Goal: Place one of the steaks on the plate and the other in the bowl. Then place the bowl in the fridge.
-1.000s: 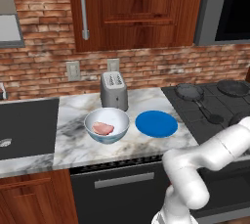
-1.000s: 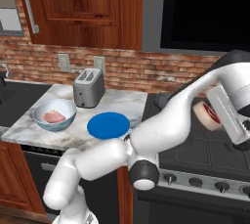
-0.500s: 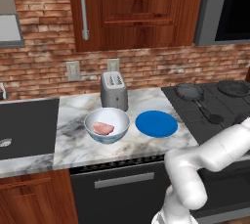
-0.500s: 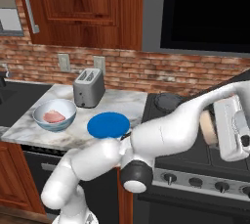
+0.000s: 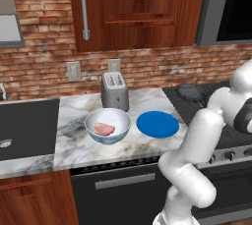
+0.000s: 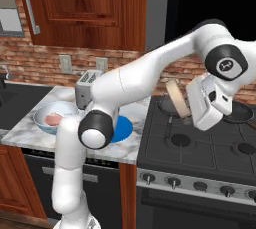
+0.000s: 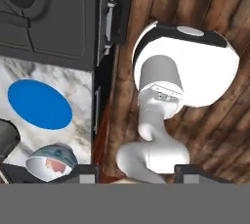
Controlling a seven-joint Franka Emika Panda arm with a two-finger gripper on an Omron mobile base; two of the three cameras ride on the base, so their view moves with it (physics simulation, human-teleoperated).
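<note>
Stove on the right with the arm swung out over it; gripper looks clamped on a pale flat slab, probably the second steak, carried tilted on edge, though I can't confirm the grip. Marble counter carries the bowl near its middle with the pink steak already inside, the bare blue plate just beside it toward the stove-side edge, so that's the likely drop spot. Toaster sits at the back edge behind the bowl, off the carry path; the arm's own elbow hanging over the plate side is the main obstruction.
</note>
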